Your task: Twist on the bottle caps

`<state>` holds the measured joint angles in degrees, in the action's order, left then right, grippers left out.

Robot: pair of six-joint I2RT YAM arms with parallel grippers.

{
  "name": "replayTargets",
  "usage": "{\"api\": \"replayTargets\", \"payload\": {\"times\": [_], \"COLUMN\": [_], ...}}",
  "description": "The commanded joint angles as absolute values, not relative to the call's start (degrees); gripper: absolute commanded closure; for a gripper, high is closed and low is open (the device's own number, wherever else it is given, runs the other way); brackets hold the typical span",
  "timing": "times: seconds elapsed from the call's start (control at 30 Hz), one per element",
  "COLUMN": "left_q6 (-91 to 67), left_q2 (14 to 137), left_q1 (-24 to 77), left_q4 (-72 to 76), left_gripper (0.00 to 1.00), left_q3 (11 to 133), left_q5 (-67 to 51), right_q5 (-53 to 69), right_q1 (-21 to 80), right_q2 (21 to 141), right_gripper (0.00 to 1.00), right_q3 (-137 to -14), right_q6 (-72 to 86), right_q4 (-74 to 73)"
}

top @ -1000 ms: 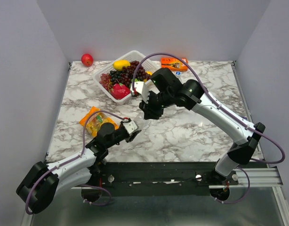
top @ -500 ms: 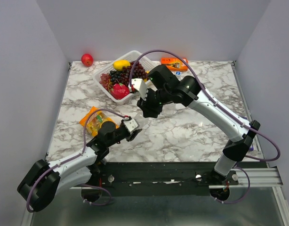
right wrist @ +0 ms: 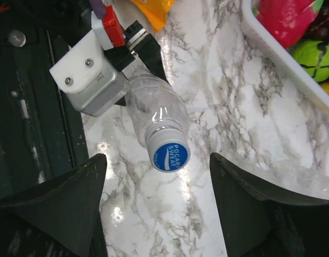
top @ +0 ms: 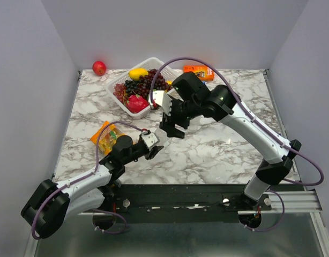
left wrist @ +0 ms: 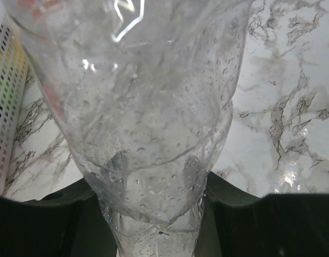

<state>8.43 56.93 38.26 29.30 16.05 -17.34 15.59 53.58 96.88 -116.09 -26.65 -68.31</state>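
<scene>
Left fingers (left wrist: 41,227) around seemingly empty bottle (left wrist: 143,107)

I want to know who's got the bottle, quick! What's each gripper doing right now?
Left gripper: closed, holding the bottle.
Right gripper: open, holding nothing.

Items counted: two clear bottles (right wrist: 156,115); two blue caps (right wrist: 170,156); one white basket (top: 121,75); two orange packets (top: 107,137), at 9 and 12 o'clock; one loose red fruit (top: 99,67), 11 o'clock.
</scene>
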Motion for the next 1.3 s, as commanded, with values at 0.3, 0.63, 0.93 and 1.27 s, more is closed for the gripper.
{"api": "replayTargets", "payload": {"times": [0.3, 0.63, 0.93, 1.27], "left_q6": [17.05, 21.27, 22.67, 23.64], "left_q2": [57.30, 58.89, 58.97, 58.71], "left_q1": [38.14, 38.14, 38.14, 38.14], "left_q4": [20.40, 16.44, 15.29, 14.85], "left_gripper": [1.00, 1.00, 1.00, 1.00], "left_q3": [21.09, 23.38, 23.82, 23.91], "left_q5": [-33.04, -35.95, -36.56, -38.41], "right_q5": [21.69, 29.97, 28.83, 26.90], "right_q1": [50.98, 53.96, 55.46, 55.72], "right_q2": [82.99, 82.18, 83.76, 84.02], "right_gripper": [0.18, 0.20, 0.29, 0.37], "right_q3": [-107.58, -104.94, -103.36, -100.81], "right_q6": [-55.97, -68.20, -74.36, -76.64], "right_q4": [-70.40, -76.02, -78.23, -76.20]}}
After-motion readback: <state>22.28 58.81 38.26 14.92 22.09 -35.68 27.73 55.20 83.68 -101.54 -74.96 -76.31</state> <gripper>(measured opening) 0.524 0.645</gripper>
